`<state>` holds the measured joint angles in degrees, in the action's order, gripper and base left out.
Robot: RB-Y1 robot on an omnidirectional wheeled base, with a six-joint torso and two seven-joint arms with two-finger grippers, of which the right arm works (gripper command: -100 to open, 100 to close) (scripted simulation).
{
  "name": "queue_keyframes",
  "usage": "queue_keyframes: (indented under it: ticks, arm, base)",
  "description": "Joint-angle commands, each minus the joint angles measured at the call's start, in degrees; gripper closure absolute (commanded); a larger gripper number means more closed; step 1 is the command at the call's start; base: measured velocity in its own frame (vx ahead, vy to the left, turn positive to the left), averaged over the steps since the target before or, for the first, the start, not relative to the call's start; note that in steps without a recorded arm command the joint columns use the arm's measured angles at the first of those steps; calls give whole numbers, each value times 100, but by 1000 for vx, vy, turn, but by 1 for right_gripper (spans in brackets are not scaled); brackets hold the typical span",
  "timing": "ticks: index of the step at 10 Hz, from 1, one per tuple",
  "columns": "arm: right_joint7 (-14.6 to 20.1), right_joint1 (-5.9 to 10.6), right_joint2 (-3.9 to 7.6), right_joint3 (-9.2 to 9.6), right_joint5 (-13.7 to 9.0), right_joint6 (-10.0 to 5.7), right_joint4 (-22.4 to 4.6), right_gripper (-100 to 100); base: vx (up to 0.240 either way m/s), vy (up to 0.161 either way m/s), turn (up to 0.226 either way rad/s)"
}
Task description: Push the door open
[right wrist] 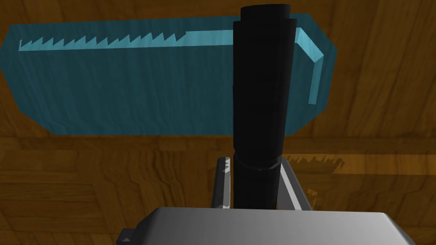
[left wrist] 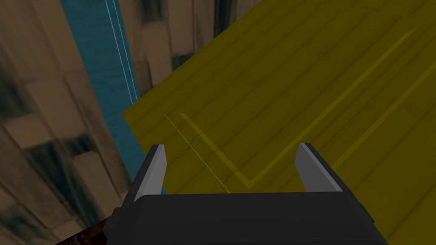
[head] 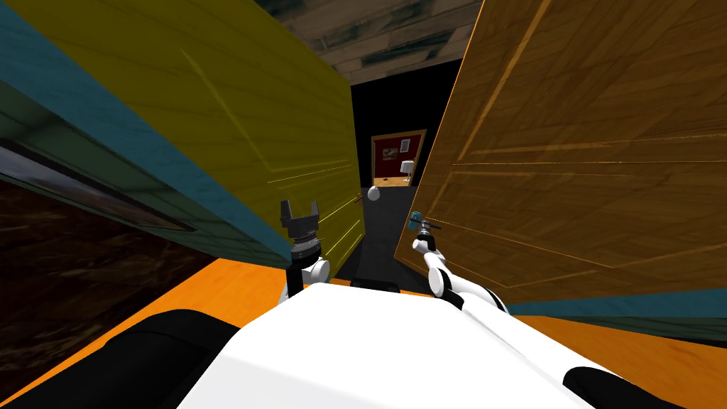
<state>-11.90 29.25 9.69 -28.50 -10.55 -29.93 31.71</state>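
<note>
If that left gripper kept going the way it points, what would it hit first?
Most likely the yellow door: it lies straight ahead of the open left gripper, though how far off is unclear. The right gripper is shut on a black handle.

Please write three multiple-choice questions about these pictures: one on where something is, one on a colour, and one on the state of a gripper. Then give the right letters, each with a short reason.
1. What does the left gripper face?
A a window; B the yellow door; C a table.
2. What colour is the plate behind the black handle?
A teal; B red; C white.
3. How is the right gripper?
A open, far from the door; B holding a cup; C shut on the black handle.

Answers:
1 B: yellow panels lie just beyond its open fingers.
2 A: the plate is teal against the brown wooden door.
3 C: both fingers press the handle's sides.
</note>
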Motion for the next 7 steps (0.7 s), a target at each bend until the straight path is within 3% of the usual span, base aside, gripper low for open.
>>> queue_keyframes:
  ticks: [1,4,5,7]
  arm:
    - [-170,73,41,-213,-47,-63,-54,100]
    - [-436,122,-29,-510,-107,-83,-85,100]
    - [-436,122,-29,-510,-107,-83,-85,100]
    - [-655,161,-85,-753,-156,-99,-109,100]
  base:
    - [172,23,-76]
    - [190,27,-53]
    - [112,10,-30]
    - [128,32,-44]
